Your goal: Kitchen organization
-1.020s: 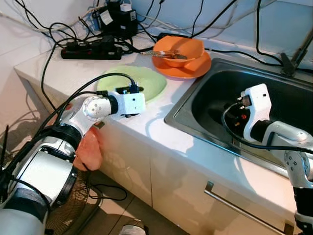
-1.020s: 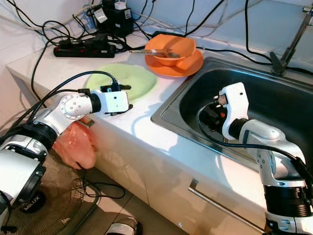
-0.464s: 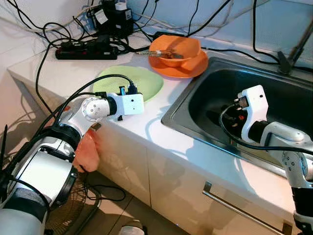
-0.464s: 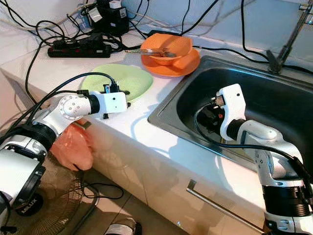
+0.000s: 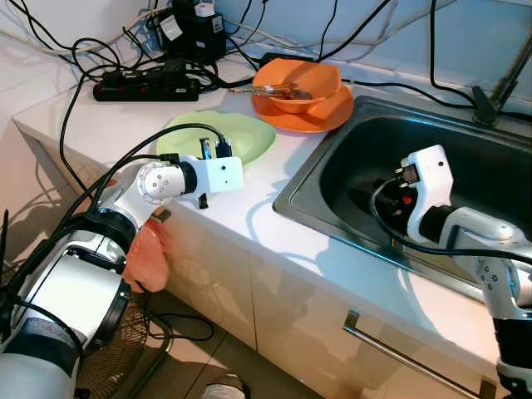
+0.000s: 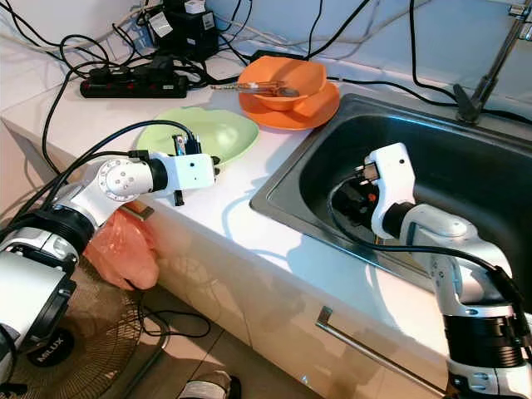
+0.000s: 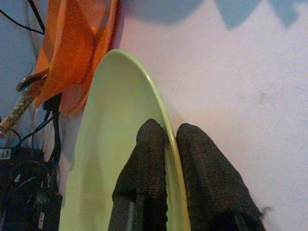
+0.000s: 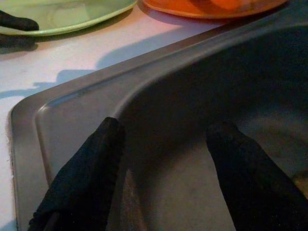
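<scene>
Green plate (image 5: 224, 137) is gripped at its near rim by the left gripper (image 7: 169, 139), fingers pinched on either side of the edge, one inside the plate and one beneath. Plate is seen on the white counter (image 5: 274, 229), near edge raised a little off the surface, far edge tilted down toward the power strip (image 5: 145, 83). Its long axis is laid roughly left-right along the counter, with the rim pointing toward the sink (image 5: 332, 179) on one side.

Orange bowl (image 5: 301, 83) is set inside an orange plate (image 5: 320, 116) just behind the green plate, close but apart from it; something thin is laid in the bowl, cannot be told what. Black cables are piled at the back wall.

Right gripper (image 8: 166, 159) is held inside the sink near its left wall, fingers spread wide, nothing between them. Tap (image 6: 486, 71) is seen at the sink's far right corner.

Pink bag (image 6: 125, 249) is hung below the counter edge under the left arm. Fan (image 6: 75, 349) is seen on the floor.
</scene>
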